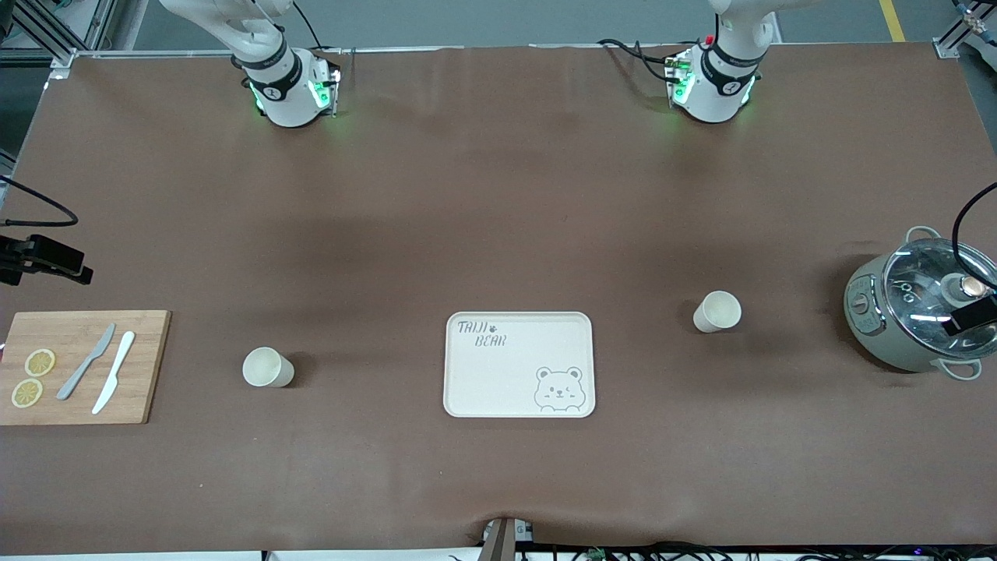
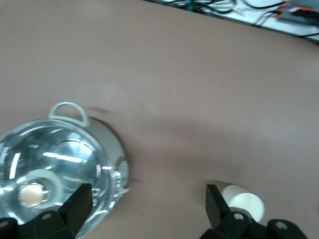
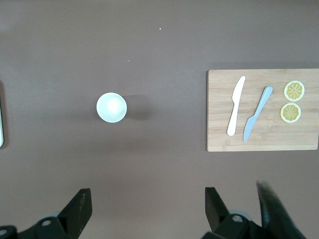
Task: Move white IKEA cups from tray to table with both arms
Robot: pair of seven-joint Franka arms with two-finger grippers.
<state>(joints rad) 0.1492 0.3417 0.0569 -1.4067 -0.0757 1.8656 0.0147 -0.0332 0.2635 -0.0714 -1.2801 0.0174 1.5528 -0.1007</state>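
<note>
Grey-green pot [image 1: 919,315], bamboo board [image 1: 86,366], bear tray [image 1: 519,364]

Brown table cover [image 1: 498,195], plain. Two cream-white cups [image 1: 268,367] [image 1: 717,311], no print. Cream tray [image 1: 519,364] with grey bear drawing and grey lettering. Light bamboo board [image 1: 78,366], wood grain; grey knife [image 1: 86,361], white knife [image 1: 114,372], two yellow lemon slices [image 1: 40,362]. Grey-green pot [image 1: 919,310], clear glass lid. Glossy white arms [image 1: 284,86], black bands, green lights. Black gripper fingers [image 3: 77,211].
</note>
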